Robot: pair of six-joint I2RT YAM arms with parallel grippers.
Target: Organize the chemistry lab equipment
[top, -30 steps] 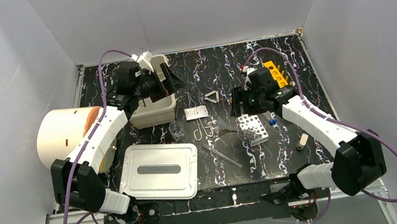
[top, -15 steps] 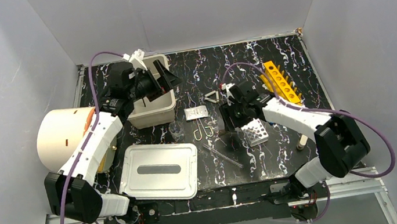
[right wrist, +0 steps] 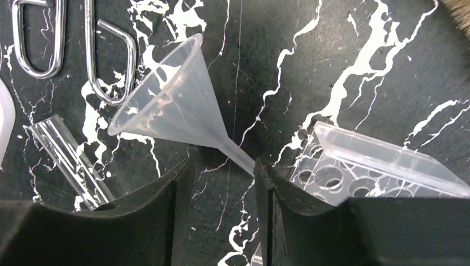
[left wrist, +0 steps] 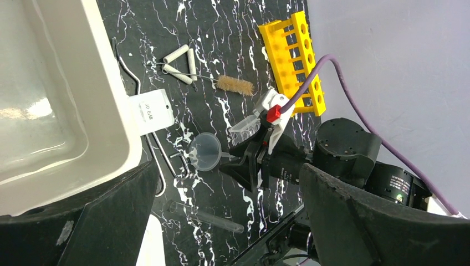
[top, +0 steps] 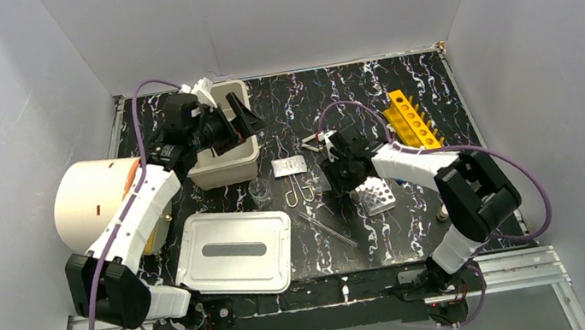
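Note:
A clear plastic funnel point(right wrist: 166, 105) lies on its side on the black marble table, its stem pointing at my right gripper point(right wrist: 221, 166). That gripper is low over the table and half open, with the stem's end touching the tip of its right finger point(right wrist: 266, 183); nothing is clamped. Wire metal tongs point(right wrist: 105, 61) and a glass tube point(right wrist: 66, 155) lie to its left. The clear perforated rack point(right wrist: 377, 172) is at its right. My left gripper point(top: 241, 119) hangs wide open and empty over the cream bin point(top: 225, 173). The yellow tube rack point(top: 412, 120) lies at the back right.
A cream cylinder point(top: 91, 198) stands at the left edge, with a grey lid point(top: 236, 250) in front. A small beaker point(top: 259, 189), a white tag point(left wrist: 151, 111), a clay triangle point(left wrist: 180, 64) and a bristle brush point(left wrist: 235, 85) lie mid-table. A small cylinder point(top: 447, 208) lies at the right.
My right arm has come down to the funnel beside the perforated rack, and its jaws have narrowed. My left arm has shifted only slightly and stays open.

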